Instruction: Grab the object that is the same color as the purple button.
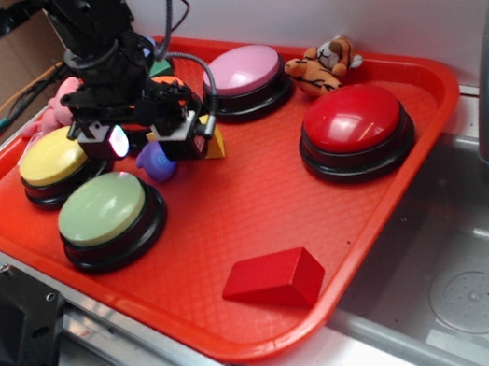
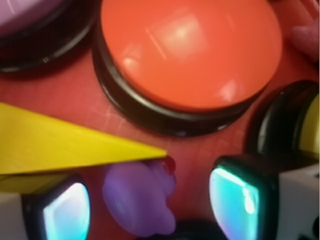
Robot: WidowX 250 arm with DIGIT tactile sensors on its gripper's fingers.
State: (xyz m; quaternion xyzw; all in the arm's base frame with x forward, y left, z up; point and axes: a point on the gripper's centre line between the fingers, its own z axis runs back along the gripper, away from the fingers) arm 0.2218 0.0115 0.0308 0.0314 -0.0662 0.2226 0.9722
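Surface: your red tray (image 1: pixel 256 195) sits beside a grey sink (image 1: pixel 473 294); white wall behind, cardboard at back left.
Writing: none you can read.
Purple object (image 2: pixel 137 202): on the tray between the fingers (image 2: pixel 150 205), touching the yellow wedge (image 2: pixel 60 145) tip.
Fingers: spread, one pad (image 2: pixel 237 200) each side, not touching it.
Clutter: yellow button (image 1: pixel 53 160), green button (image 1: pixel 102 210), pink button (image 1: pixel 246 71), red button (image 1: pixel 352 121), orange button (image 2: pixel 190 50), tiger plush (image 1: pixel 323 65), red block (image 1: pixel 273 279).
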